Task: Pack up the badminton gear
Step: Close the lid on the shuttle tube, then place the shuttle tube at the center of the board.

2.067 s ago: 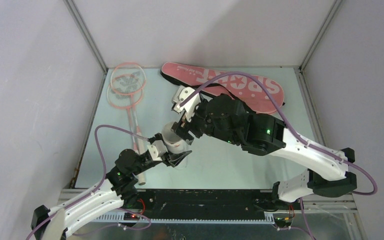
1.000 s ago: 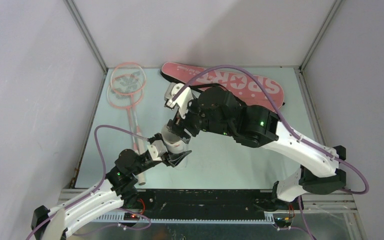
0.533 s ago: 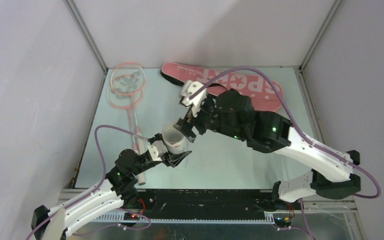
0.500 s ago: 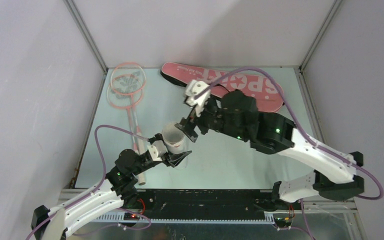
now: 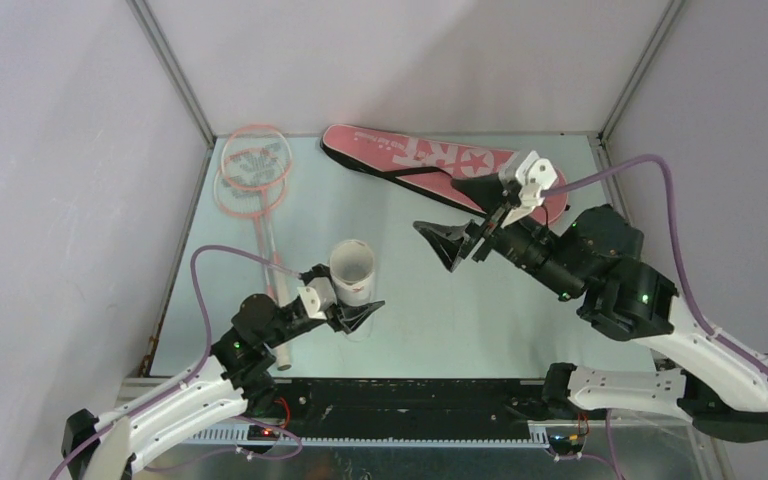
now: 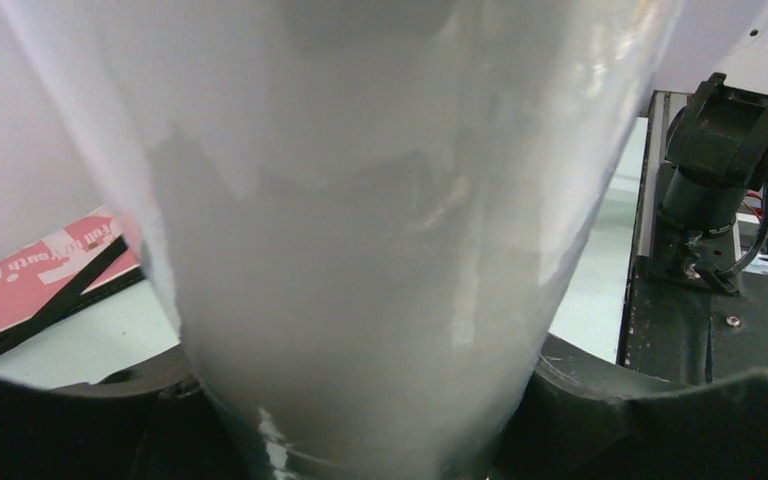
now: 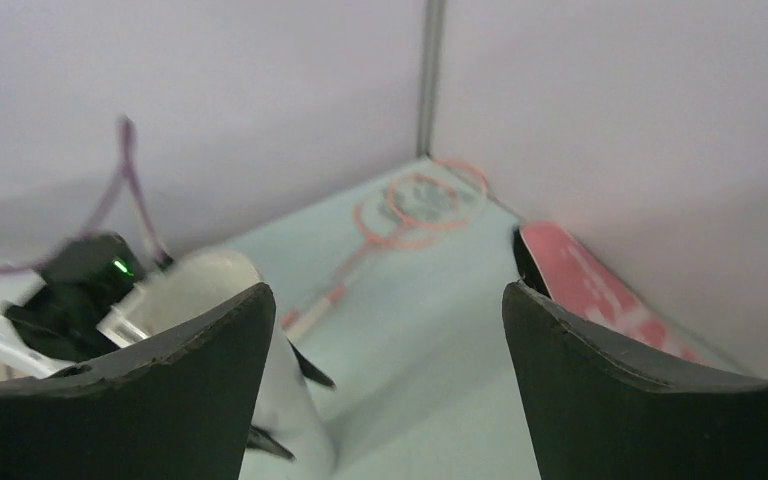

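My left gripper [image 5: 345,305] is shut on the long white tube [image 5: 352,272] and holds it upright near the table's front; the tube fills the left wrist view [image 6: 360,220]. My right gripper [image 5: 465,215] is open and empty, raised to the right of the tube; its wrist view shows the tube [image 7: 230,330] at lower left. Two pink-framed rackets [image 5: 250,175] lie at the back left, also in the right wrist view [image 7: 410,215]. The pink "SPORT" bag [image 5: 430,165] lies at the back, also in the right wrist view [image 7: 600,290]. No shuttlecocks show.
The pale green table [image 5: 520,320] is walled by white panels on the left, back and right. The right arm's base [image 6: 720,190] stands at the black front rail, in the left wrist view. Purple cables loop from both arms.
My right gripper has pulled away from the tube's mouth to the right and upward, and it is now wide open. The left gripper and tube have stayed still.
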Motion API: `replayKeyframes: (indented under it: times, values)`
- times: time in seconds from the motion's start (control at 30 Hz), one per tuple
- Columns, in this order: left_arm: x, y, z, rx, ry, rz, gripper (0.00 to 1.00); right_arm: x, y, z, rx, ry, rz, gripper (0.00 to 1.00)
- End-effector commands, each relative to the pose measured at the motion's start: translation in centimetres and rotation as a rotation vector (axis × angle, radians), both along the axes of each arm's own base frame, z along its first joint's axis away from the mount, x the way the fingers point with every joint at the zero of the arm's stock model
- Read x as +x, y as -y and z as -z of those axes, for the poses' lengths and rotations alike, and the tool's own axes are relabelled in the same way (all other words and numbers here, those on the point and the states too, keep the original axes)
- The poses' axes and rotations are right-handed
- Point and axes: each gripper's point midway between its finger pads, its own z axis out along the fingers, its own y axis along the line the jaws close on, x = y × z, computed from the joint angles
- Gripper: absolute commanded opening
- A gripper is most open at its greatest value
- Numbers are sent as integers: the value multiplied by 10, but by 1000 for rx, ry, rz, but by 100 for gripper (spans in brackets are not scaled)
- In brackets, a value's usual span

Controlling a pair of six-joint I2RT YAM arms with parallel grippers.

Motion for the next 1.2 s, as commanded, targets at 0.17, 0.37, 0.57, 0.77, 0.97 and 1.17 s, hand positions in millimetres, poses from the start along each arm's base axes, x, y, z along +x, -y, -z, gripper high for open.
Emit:
replayKeyframes:
  times: [0.17,0.37,0.57,0.77,0.97,1.17]
  values:
    - [15,0,-63,-70,-144,-83,59,39,74,88,39,-205,317,88]
    - [60,-5,-65,-71,-340,-328,58,51,129,116,109,-277,517,89]
    - [120,-7,-16,67,-553,-609,55,65,149,142,88,-335,613,90]
    - [182,-18,61,183,-879,-696,53,87,140,162,44,-408,581,90]
    - [214,-37,135,306,-1089,-794,56,153,125,202,-35,-505,487,90]
    - [224,-65,182,359,-1226,-887,60,242,133,278,-276,-656,503,88]
